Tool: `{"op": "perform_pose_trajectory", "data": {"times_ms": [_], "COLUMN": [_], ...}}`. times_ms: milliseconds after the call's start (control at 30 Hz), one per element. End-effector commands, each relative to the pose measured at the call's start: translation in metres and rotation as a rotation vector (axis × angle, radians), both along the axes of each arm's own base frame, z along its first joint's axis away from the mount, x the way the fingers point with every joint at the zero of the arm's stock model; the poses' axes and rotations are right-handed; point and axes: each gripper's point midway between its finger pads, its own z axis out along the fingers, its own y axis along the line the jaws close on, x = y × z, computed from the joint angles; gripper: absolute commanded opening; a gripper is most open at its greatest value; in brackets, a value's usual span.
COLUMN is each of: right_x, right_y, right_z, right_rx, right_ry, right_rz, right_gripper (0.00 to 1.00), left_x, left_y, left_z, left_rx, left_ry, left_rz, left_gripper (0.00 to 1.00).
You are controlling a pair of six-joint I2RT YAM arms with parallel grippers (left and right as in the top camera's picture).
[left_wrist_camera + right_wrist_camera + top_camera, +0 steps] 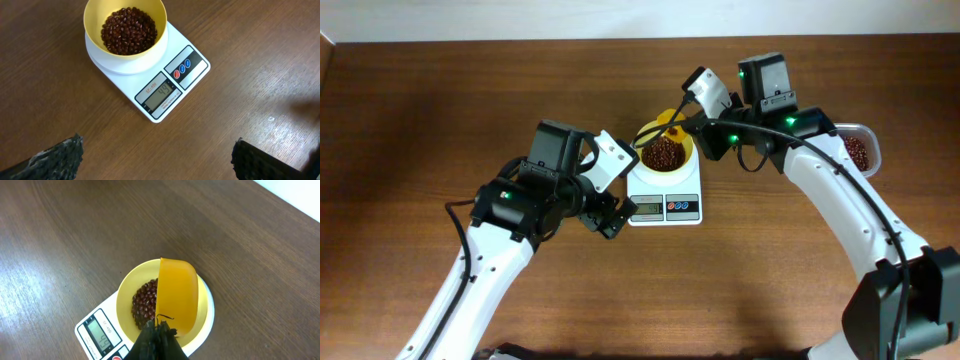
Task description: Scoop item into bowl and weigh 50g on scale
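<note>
The pale-yellow bowl [666, 152] sits on the white scale [664, 203] and holds dark reddish-brown beans [129, 30]. The scale's display [161, 95] shows digits, seemingly 49. My right gripper [159, 330] is shut on the handle of a darker yellow scoop [177, 295], which is tipped on its side over the bowl [131, 285]; the overhead view shows it at the bowl's far rim [660, 125]. My left gripper [155, 160] is open and empty above the wood, just left of the scale's front [605, 215].
A clear plastic tub [859, 150] with more beans stands at the right, partly under my right arm. The scale's red and blue buttons [182, 69] face the table's front. The brown wooden table [440, 110] lies all around.
</note>
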Motion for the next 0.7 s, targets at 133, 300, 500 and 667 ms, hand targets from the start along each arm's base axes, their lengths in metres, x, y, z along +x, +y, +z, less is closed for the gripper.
{"op": "perform_pose_trajectory", "data": {"times_ms": [133,300,500,667], "right_x": [0.004,0.004,-0.001,-0.004], "right_y": [0.001,0.002,0.001,0.003], "right_z": [0.006,0.006,0.002,0.001], "right_rx": [-0.007,-0.006,-0.031,-0.030], "right_ry": [-0.037,-0.037,-0.042,-0.041], "right_rz": [0.001,0.002,0.046,0.069], "right_gripper": [0.04,0.04,0.04,0.04], "left_x": [-0.001,-0.001,-0.001,-0.001], "left_y": [0.001,0.001,0.001,0.001], "left_z": [0.004,0.004,0.004,0.004], "left_rx": [0.003,0.003,0.003,0.003], "left_ry": [-0.023,-0.023,-0.023,-0.023], "left_rz": [-0.009,-0.009,-0.009,-0.009], "left_gripper": [0.99,0.99,0.99,0.99]}}
